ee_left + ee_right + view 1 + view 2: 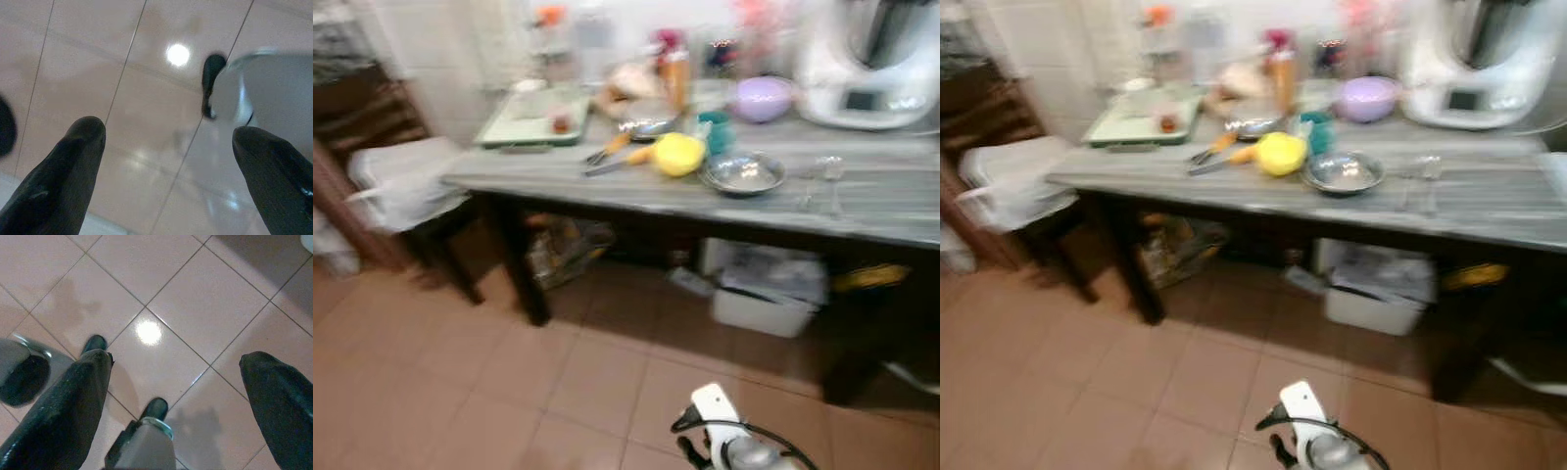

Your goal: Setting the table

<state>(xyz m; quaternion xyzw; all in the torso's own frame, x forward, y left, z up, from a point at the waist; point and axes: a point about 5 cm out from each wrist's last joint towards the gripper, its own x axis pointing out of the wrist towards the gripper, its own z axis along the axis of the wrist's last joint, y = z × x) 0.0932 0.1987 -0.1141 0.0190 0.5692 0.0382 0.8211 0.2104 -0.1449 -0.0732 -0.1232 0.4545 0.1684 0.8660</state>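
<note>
**Still short of the table, both claws empty**

Nearest, low in the frame, the right arm hangs over the tiled floor (460, 392). The left gripper (166, 166) has its two fingers spread wide with nothing between them, and the right gripper (171, 396) is likewise spread and empty, pointing at bare tile.

Across the middle of the frame runs the grey table (891, 211). On it, counted as well as the blur allows: one steel bowl (742, 173) at centre, one yellow object (678, 154) just left of it, one purple bowl (763, 98) behind, one pale green tray (530, 122) at upper left, one white appliance (871, 64) at upper right. The utensils beside the yellow object are too smeared to count. One white box (766, 294) sits beneath.

The likely trouble, as I judge it: the head views are blurred, so a reach made now could misjudge the crowded tabletop and knock the steel bowl or its neighbours off the edge.
</note>
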